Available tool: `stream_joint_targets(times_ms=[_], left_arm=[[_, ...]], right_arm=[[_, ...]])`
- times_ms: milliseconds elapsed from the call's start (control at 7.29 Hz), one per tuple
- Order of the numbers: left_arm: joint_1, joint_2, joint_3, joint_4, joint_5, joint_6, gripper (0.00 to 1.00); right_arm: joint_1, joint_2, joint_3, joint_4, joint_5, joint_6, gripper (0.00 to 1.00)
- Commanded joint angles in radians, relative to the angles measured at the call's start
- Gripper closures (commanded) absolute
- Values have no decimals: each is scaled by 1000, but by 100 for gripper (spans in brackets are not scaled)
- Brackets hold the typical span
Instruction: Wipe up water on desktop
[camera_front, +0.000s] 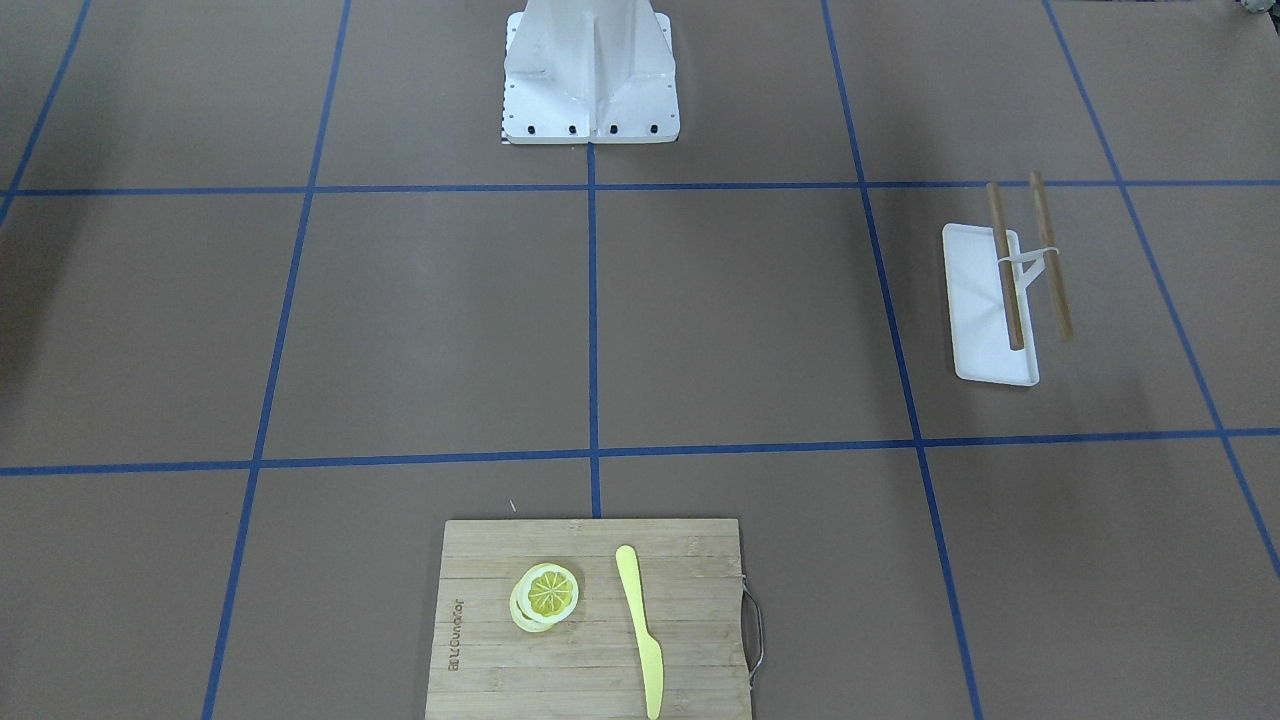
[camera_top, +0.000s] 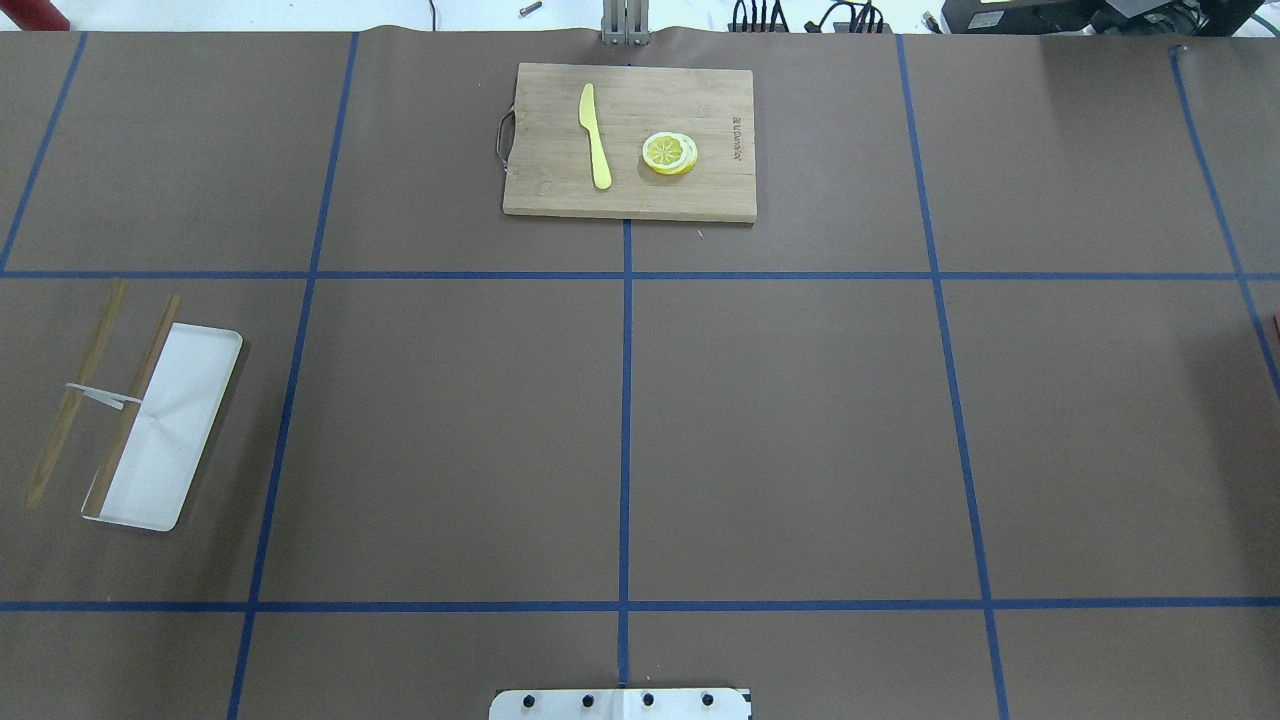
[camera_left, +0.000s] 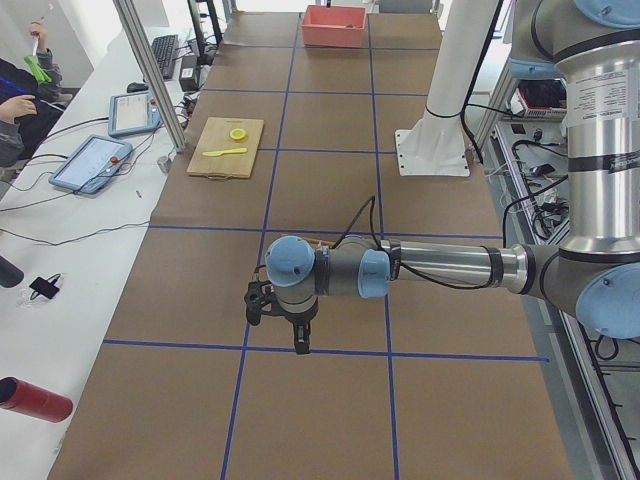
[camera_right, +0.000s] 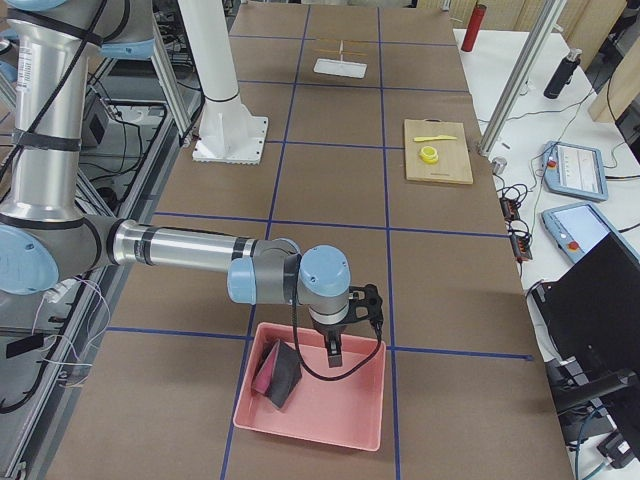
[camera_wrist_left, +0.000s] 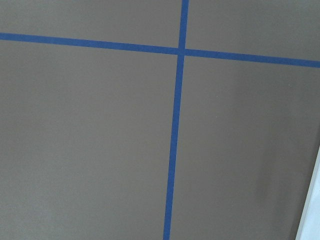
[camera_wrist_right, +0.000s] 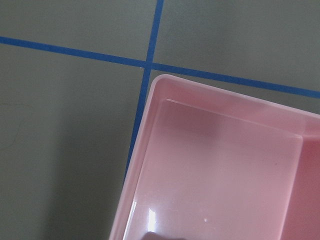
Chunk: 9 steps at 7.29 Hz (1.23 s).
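The desktop (camera_top: 800, 430) is matte brown with a grid of blue tape lines; I see no water on it in any view. My left gripper (camera_left: 300, 340) hangs well above the desktop (camera_left: 330, 120) by a tape crossing at the table's near end. It shows only in the exterior left view, and it is open. My right gripper (camera_right: 333, 347) hangs over a pink bin (camera_right: 350, 425) that holds a folded dark and pink cloth (camera_right: 277, 372). It shows only in the exterior right view, and it is open. The right wrist view shows the bin's corner (camera_wrist_right: 165, 95).
A bamboo cutting board (camera_top: 700, 195) with lemon slices (camera_top: 670, 153) and a yellow knife (camera_top: 594, 135) lies at the far middle. A white tray (camera_top: 190, 400) with two wooden sticks (camera_top: 75, 395) lies on my left. The white robot base (camera_front: 590, 80) stands at the table's edge.
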<state>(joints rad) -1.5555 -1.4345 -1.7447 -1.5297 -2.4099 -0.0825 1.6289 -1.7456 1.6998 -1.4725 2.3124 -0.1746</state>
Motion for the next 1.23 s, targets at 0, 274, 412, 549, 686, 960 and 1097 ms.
stream_joint_targets(times_ms=[0,274,412,549,686,960,1097], left_arm=[[0,-1,2,0,0,1,1],[0,-1,5,-1,0,1,1],[0,-3,7,-1,0,1,1],[0,-3,7,0,0,1,1],[0,-3,7,0,0,1,1],[0,-3,5,0,0,1,1],[0,-3,5,-1,0,1,1]], right_arm=[[14,24,4,-28,-41,-28,0],[12,15,4,-17,-39,-34,0],[12,21,4,-17,-39,-34,0],[12,24,6,-15,-39,-34,0],[12,24,9,-15,-35,-34,0],[12,17,18,-15,-30,-34,0],[12,17,18,-15,-28,-34,0]])
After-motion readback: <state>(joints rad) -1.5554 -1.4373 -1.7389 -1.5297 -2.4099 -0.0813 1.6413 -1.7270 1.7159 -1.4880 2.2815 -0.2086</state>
